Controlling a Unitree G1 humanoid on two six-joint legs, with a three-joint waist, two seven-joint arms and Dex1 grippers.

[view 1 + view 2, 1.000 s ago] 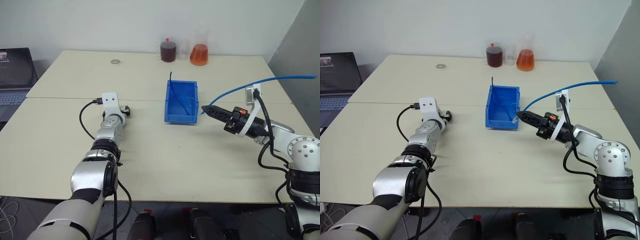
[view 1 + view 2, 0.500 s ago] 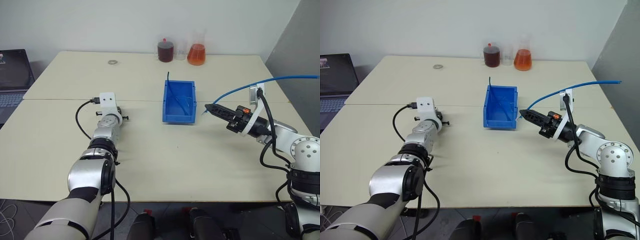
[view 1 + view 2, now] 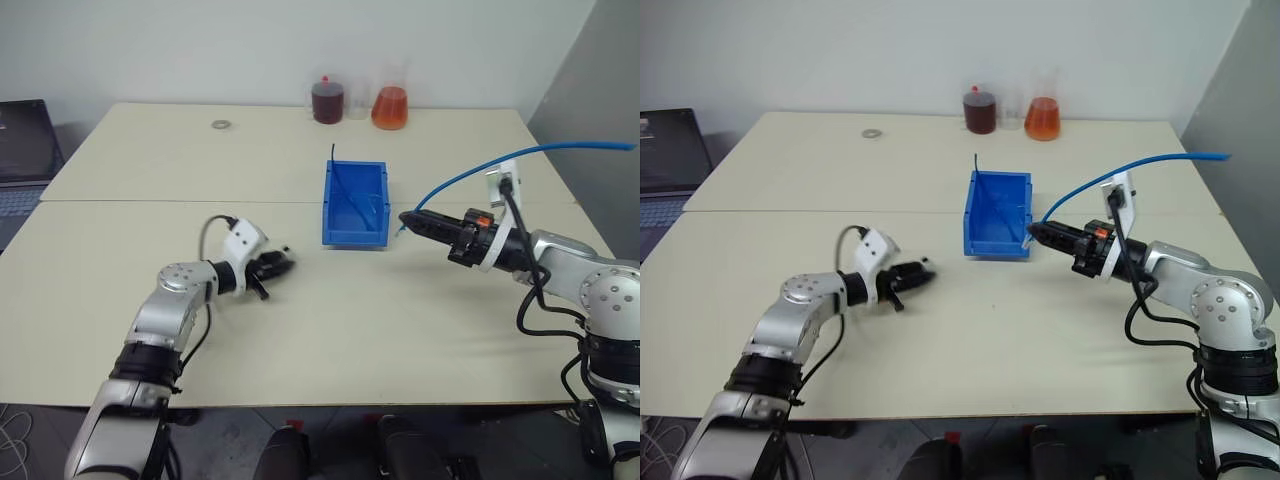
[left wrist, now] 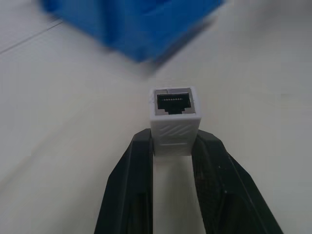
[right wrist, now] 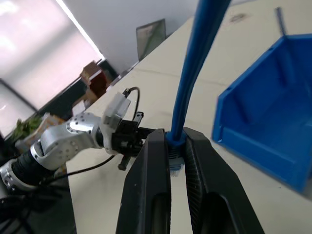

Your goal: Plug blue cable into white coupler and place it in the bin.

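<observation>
My left gripper [image 3: 278, 264] is shut on the white coupler [image 4: 174, 124], a small boxy piece whose dark socket faces toward the wrist camera. It hovers low over the table, left of the bin [image 3: 352, 236]. My right gripper [image 3: 405, 220] is shut on the blue cable [image 3: 1180, 156] close to its plug, just right of the bin's front corner. The cable [image 5: 195, 63] rises from between the fingers [image 5: 158, 146] and arcs off to the right. The two grippers point toward each other, well apart.
A thin dark cable stands inside the bin. At the table's back stand a dark-red bottle [image 3: 327, 100] and an orange flask [image 3: 390, 105]; a metal ring [image 3: 220, 124] lies further left. A laptop [image 3: 20, 140] sits at the far left, a grey wall on the right.
My left arm pulled back toward me and swung right, turning its gripper toward the bin with the coupler in it. The right gripper shifted slightly toward the bin.
</observation>
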